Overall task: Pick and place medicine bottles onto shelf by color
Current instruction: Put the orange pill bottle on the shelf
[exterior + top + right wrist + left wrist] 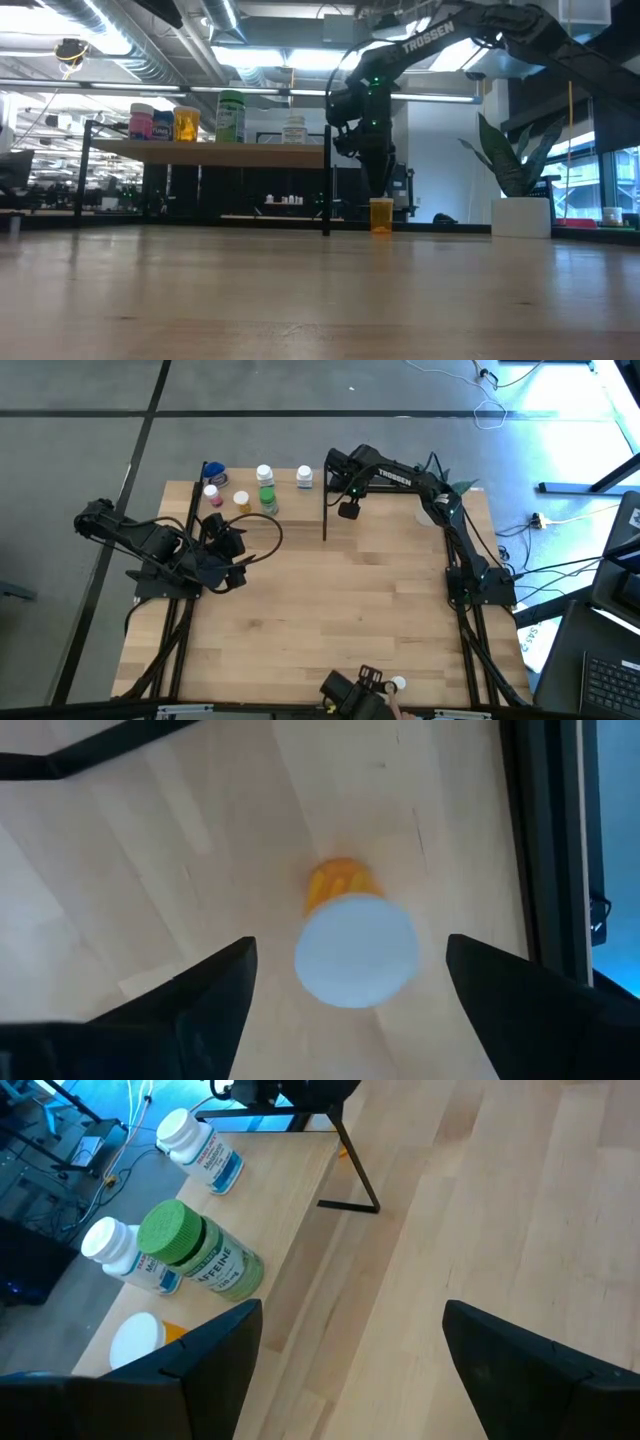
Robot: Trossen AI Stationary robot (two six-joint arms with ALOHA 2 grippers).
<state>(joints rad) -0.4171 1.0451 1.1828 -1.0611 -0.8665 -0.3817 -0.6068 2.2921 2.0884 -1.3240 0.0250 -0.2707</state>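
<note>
An open workshop with ceiling ducts and strip lights lies behind a light wooden table (330, 610). At the table's far edge stands the shelf (205, 152), a raised wooden platform on thin black posts. The right arm (440, 500) reaches across to the spot just beside the shelf's right post, while the left arm (150, 550) waits near the shelf's left end. The right gripper (345, 970) hangs directly above an orange bottle (345, 895) standing upright on the table, fingers spread wide on either side of its white cap and holding nothing. The left gripper (350, 1350) is also spread wide and empty. On the shelf stand a green-capped bottle (195, 1255), two white bottles with blue labels (200, 1155), a yellow-orange one (186, 124), a pink one (141, 122) and a blue one (163, 125).
</note>
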